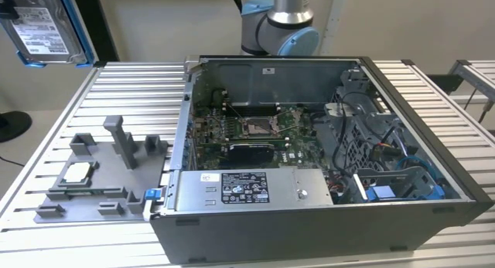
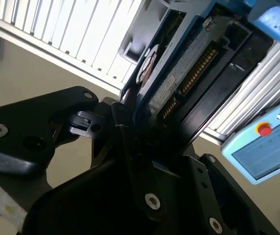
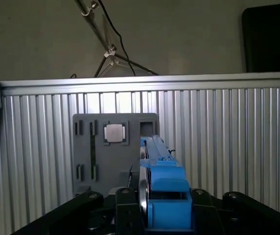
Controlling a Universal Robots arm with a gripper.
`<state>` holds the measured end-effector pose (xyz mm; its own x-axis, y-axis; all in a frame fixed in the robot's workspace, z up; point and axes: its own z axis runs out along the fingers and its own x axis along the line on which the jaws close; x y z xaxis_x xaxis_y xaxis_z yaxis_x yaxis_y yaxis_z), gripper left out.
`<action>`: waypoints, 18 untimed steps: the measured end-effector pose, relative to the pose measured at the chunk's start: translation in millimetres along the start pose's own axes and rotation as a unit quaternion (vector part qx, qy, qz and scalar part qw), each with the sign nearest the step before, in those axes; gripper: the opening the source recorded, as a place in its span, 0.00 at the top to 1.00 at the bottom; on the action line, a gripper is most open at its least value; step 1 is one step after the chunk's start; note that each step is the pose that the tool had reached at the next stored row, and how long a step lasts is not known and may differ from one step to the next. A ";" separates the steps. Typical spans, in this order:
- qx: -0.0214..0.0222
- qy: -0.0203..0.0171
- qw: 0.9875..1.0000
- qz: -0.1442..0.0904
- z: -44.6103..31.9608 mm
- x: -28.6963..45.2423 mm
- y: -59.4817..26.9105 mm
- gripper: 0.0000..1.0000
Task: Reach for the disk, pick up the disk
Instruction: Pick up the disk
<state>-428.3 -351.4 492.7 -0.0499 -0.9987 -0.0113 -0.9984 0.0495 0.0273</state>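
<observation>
The disk (image 1: 46,27), a silver hard drive with a white label in a blue bracket, hangs high above the table's far corner at the exterior view's left. In the first wrist view its blue bracket edge (image 3: 162,183) stands edge-on between my gripper's (image 3: 160,198) black fingers (image 3: 125,200). The second wrist view shows the disk's connector edge (image 2: 189,73) running out from my gripper (image 2: 150,142). The gripper is shut on the disk.
An open computer case (image 1: 309,233) takes up the table's middle, with a silver box with a black label (image 1: 247,189) inside. A grey fixture plate (image 1: 101,175) carrying a small silver chip (image 1: 77,172) lies on the slatted table (image 1: 433,105). A light-blue pendant (image 2: 262,142) sits beyond the table.
</observation>
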 end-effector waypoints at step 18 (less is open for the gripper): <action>0.000 0.000 1.000 0.000 -0.8 -0.7 -12.9 1.00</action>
<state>-415.4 -351.4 493.2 -0.0499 -0.9987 -0.0114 -0.9984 0.0496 0.0272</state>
